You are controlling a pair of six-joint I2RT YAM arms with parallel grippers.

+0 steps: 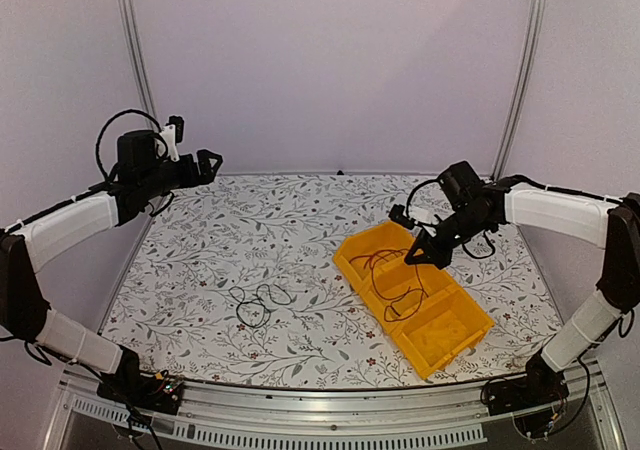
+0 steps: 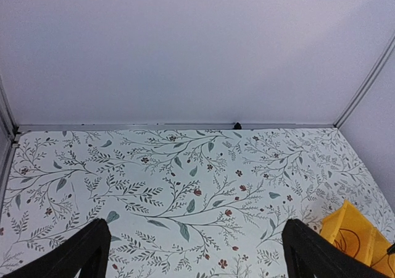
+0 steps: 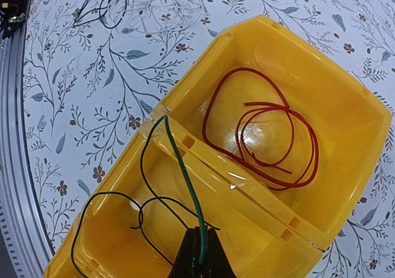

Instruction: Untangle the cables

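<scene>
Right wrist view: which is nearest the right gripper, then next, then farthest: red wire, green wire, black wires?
1. Green wire, held by the right gripper.
2. Red wire, in the neighbouring bin pocket.
3. Black wires, on the table, upper left.

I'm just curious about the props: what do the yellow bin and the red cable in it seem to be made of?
The yellow bin looks like moulded plastic with a glossy finish: light glints off its smooth walls and ribbed rims. The red cable seems to be a thin plastic-sheathed wire that holds springy loops; its core is not visible.
</scene>
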